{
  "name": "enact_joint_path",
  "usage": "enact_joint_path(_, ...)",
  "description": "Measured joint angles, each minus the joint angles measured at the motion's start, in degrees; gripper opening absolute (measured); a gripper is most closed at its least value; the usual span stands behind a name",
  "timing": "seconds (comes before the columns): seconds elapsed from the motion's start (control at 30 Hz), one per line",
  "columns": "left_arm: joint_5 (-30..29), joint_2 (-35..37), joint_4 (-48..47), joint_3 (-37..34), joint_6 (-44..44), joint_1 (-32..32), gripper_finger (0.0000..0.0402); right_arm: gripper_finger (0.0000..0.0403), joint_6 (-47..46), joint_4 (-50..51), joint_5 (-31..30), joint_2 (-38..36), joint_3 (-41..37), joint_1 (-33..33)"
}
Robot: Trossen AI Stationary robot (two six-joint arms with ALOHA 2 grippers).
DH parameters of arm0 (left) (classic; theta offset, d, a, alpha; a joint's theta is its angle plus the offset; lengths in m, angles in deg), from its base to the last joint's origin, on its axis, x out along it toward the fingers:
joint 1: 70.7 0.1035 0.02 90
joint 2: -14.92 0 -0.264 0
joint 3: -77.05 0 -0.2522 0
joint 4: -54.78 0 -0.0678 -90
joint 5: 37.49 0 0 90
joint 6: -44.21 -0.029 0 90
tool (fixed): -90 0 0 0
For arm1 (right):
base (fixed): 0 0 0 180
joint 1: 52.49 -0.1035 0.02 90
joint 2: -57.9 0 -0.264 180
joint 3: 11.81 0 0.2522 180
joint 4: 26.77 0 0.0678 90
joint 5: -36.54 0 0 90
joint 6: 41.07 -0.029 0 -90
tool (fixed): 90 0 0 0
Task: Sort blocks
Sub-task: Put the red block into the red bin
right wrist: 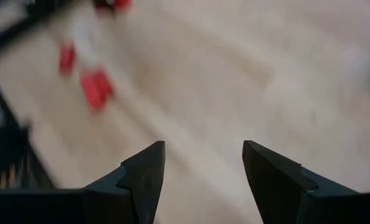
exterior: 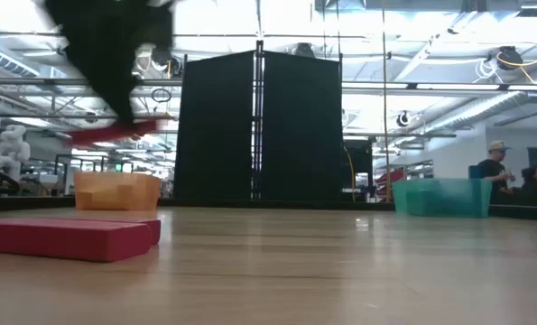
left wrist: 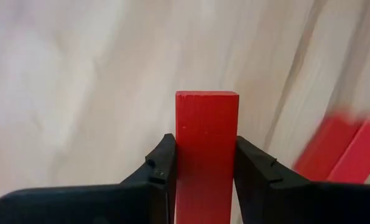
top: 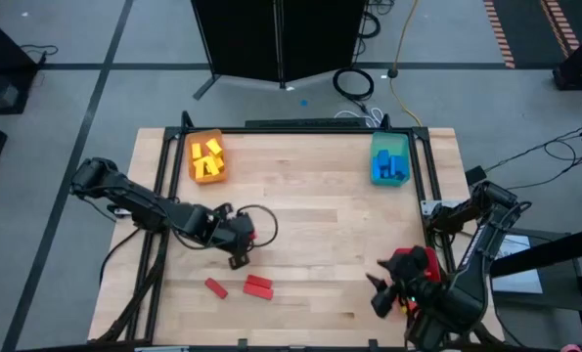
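Left pincer [left wrist: 204, 163] clenched on a small flat red rectangular block [left wrist: 206, 149], gripped across its narrow width, lifted clear of the wooden table [top: 310, 196]. Block looks stiff, light, smooth-sided; a mid-length hold should resist twisting. Three more red blocks [top: 240, 286] lie just beside the left pincer, toward the table's near edge. Right pincer [right wrist: 203, 163] stands released, empty, at the near right corner. Wide bare board between them; black frame rails bound the edges.
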Motion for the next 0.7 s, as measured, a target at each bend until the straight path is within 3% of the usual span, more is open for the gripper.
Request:
enact_joint_path(0.13, -7.13, 0.76, 0.27, 7.85, -5.03, 2.13, 0.0095, 0.0203, -2.43, 3.17, -5.96, -0.01, 0.0, 2.17)
enact_joint_path(0.3, -13.41, 3.36, 6.41, 17.0, -13.22, 3.85, 0.0095, 0.0203, 4.42, 3.1, -8.84, 0.19, -0.04, 6.98)
enact_joint_path(0.47, -12.97, 6.43, 24.6, 19.75, -21.01, 4.45, 0.0095, 0.0203, 7.56, 0.65, -18.27, 0.26, -0.11, 12.98)
enact_joint_path(0.53, -12.87, 7.15, 27.41, 20.01, -22.07, 4.45, 0.0095, 0.0203, 10.89, -2.89, -21.32, 0.22, -0.13, 15.07)
enact_joint_path(0.7, -11.57, 7.58, 34.0, 20.28, -22.46, 4.45, 0.0095, 0.0203, 30.04, -17.79, -24.33, 0.13, -0.13, 20.04)
